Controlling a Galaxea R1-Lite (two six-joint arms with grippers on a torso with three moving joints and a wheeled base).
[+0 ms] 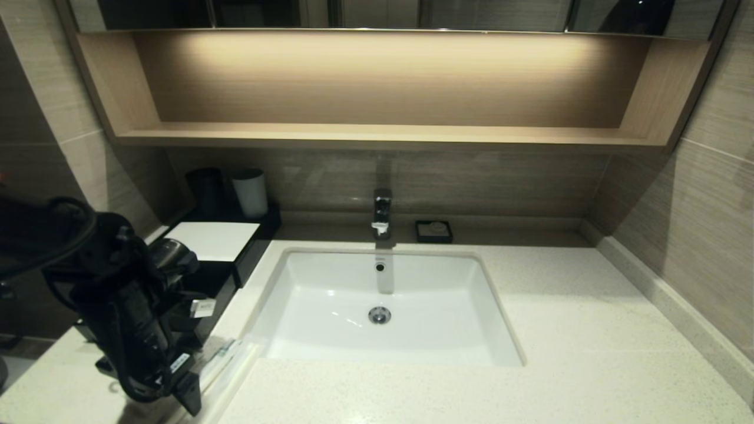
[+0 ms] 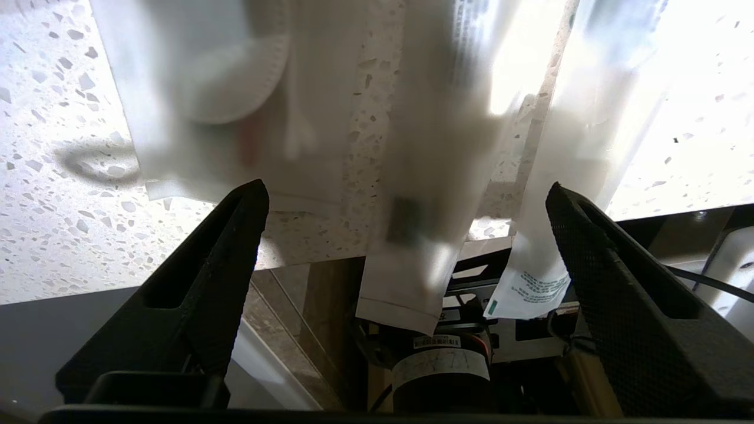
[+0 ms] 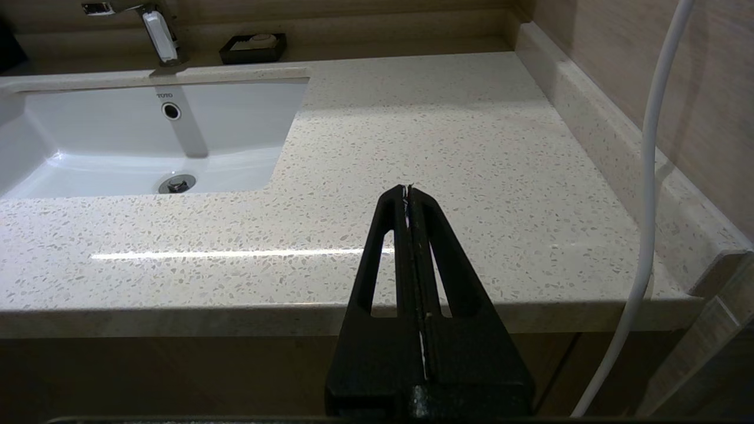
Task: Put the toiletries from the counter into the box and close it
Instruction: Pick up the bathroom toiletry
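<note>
Hovering low over the bench's front left edge, the left tool has its jaws spread wide above three flimsy toiletry packets, which lie side by side, two of them overhanging the edge. Risk, as I read it: thin plastic could slip out, or a clumsy nudge tips one off. The box sits just behind, by the sink. The right tool is pressed together, empty, parked off the right front edge.

Bathroom: sink, faucet, speckled vanity counter.
</note>
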